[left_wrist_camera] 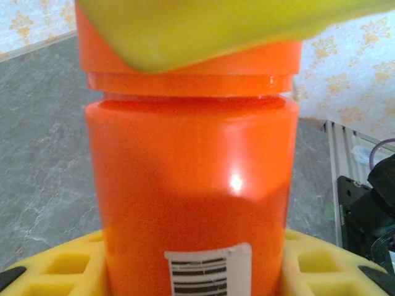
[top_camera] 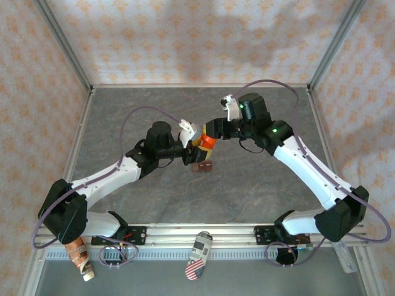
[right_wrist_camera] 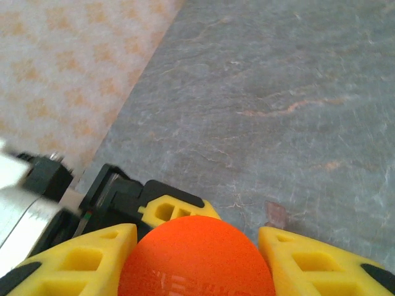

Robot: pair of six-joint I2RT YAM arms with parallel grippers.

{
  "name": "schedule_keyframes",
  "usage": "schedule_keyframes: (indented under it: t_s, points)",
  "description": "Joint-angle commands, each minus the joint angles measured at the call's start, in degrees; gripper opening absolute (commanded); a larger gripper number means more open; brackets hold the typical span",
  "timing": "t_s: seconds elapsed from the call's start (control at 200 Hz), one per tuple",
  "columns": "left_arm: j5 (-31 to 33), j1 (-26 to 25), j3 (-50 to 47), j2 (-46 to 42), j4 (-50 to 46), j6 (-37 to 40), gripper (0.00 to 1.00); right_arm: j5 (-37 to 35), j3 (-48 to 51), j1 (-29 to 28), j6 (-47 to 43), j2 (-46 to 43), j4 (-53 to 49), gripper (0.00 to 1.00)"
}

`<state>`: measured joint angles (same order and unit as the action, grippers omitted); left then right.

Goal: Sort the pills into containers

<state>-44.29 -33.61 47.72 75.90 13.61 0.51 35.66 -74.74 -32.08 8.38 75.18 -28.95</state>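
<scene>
Containers [top_camera: 202, 166] near orange bottle [top_camera: 208, 142]; left arm [top_camera: 117, 173], right arm [top_camera: 303, 164] bent inward.

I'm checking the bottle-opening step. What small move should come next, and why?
Probably rotate the right gripper to unscrew the cap. Its fingers sit on either side of the cap, the left gripper grips the orange bottle by its body, and the cap is on.
</scene>
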Motion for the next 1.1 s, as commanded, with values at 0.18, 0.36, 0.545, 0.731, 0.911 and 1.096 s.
schedule_keyframes:
  t_s: [0.18,0.36,0.545,0.731,0.911,1.096]
  points:
    - [-6.8,0.6,-0.7,-0.2,9.9,-7.4,0.00,18.1,0.6,6.6,-13.8,0.9,0.1,0.36]
    - [-7.9,0.7,-0.9,0.3,10.0,-7.9,0.00,20.9,-1.2,7.6,-16.1,2.1,-3.6,0.34]
    - [-4.3,0.9,-0.5,0.2,8.1,-5.8,0.00,21.3,-0.5,7.9,-9.2,1.6,0.1,0.67]
    - [5.2,0.9,-0.4,-1.3,3.1,0.7,0.00,10.8,2.7,7.8,6.8,-3.7,7.4,0.83]
    - [10.8,0.8,-0.4,-1.0,1.2,4.5,0.00,-5.0,4.7,4.6,22.9,-6.5,6.7,0.83]
    - [12.3,0.8,-1.0,-0.4,1.5,6.2,0.00,-18.6,4.4,-1.9,23.4,-5.8,3.9,0.84]
